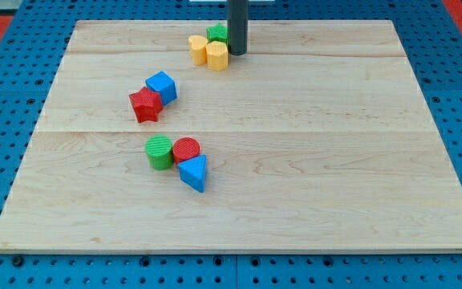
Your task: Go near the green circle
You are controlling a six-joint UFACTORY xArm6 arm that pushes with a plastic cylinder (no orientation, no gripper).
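**At board's far edge, rod away from target**

Nearest, the green plastic circle (159,152) is sitting touching a red circle (186,149) at its three o'clock. At one o'clock, well apart, my tip (237,53) is touching a yellow block (216,55); no jaws.

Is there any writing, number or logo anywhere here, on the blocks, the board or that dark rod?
None: no word, number, label or sign can be read anywhere in the view.
The wooden board shows only grain.
The blocks, such as the green circle and the red circle, show only ridges.
The rod ending in my tip, beside the yellow blocks, is plain and dark.
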